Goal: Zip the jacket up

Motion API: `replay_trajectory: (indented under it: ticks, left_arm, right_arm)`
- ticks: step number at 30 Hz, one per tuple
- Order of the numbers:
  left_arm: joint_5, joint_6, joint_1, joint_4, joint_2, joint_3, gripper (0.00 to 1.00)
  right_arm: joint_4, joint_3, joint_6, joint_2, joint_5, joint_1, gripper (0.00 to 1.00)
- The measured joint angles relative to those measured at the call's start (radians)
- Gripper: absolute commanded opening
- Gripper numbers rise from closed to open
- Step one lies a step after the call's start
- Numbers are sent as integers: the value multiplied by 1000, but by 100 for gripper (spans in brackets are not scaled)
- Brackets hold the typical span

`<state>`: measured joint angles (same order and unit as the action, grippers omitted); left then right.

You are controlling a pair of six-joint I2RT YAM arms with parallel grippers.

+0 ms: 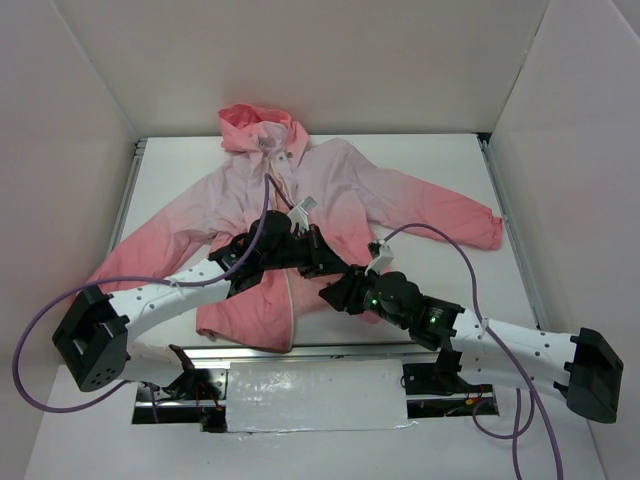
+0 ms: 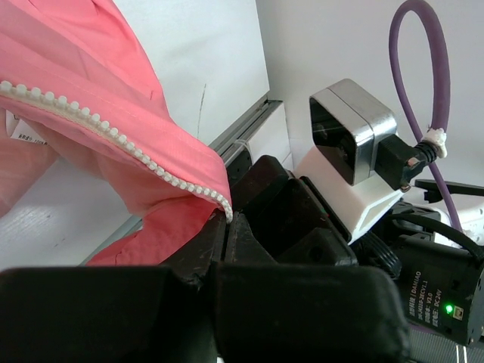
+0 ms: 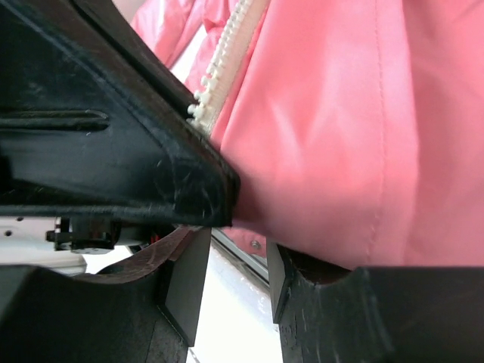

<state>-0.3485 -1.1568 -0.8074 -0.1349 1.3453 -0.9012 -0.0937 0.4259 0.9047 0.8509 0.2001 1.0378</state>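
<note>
From above, the jacket point(image 1: 335, 185) lies spread on the tabletop point(image 1: 440, 160), hood far, hem near. Its front looks unjoined, so the zipping seems all ahead. The left gripper point(image 1: 292, 243) and right gripper point(image 1: 337, 287) meet over it.

Left wrist: the left gripper pinches the edge where the loose zipper teeth point(image 2: 113, 138) end.

Right wrist: fabric drapes over the right gripper, tips hidden. I can't tell its grip.

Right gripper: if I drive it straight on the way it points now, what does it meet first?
Most likely the jacket: its coral fabric hangs right ahead of the right gripper, beside the zipper teeth. The left gripper, clamped on that edge, sits just alongside; depth is unclear.
</note>
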Motion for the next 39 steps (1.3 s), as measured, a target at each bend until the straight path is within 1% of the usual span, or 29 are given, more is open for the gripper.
replay_trajectory:
  ticks: [4,12,22,26,34,39]
  left_arm:
    - [0,-1,0,0,0,5,0]
    - [-5,-1,1,0,0,7,0]
    - [-13,-1,2,-4,2,7,0]
    - [-16,-2,4,-15,14,7,0]
    - [-16,-2,5,-15,15,7,0]
    - [-16,-3,5,-15,15,7,0]
  right_arm:
    - [-8,12,-5,36,-6,-1,42]
    - [-13,14,-15,34,-2,-2,41]
    - [-64,13,-20,24,-14,-5,40]
    - [-78,13,-26,24,-23,-17,35]
    - [-79,13,-25,42,-25,-29,33]
    - [-84,11,-14,67,-25,-33,26]
